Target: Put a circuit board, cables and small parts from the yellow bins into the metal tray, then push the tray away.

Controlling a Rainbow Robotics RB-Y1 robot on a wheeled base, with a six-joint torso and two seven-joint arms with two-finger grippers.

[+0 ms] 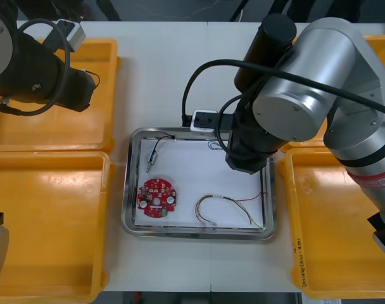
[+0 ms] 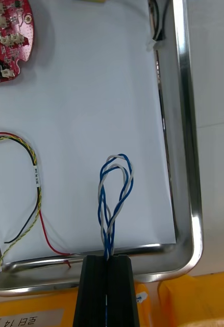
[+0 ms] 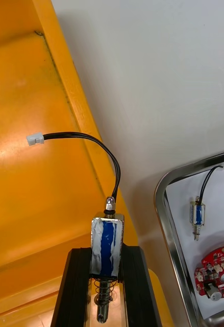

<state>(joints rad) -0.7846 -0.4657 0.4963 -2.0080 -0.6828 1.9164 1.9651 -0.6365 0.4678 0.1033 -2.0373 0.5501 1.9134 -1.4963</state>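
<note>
Shows the right gripper (image 2: 109,259) over the far right corner of the shiny rectangular metal tray (image 1: 126,190), fingers clamped on a twisted blue and white cable (image 2: 114,194), with its loop above the white floor, perhaps touching it. Shows in the tray a round red circuit board (image 1: 156,197), a looped red and yellow cable (image 1: 221,209) and a small wired metal part (image 1: 152,161). Places the left gripper (image 3: 106,253) above the far left yellow plastic bin (image 1: 53,126), near its inner rim, gripping a blue-banded small metal part (image 3: 107,240) that trails a black cable (image 3: 86,138).

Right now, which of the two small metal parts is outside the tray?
The small metal part clamped in the left gripper's jaws, over a yellow bin; the other part lies inside the metal tray near the circuit board.
</note>
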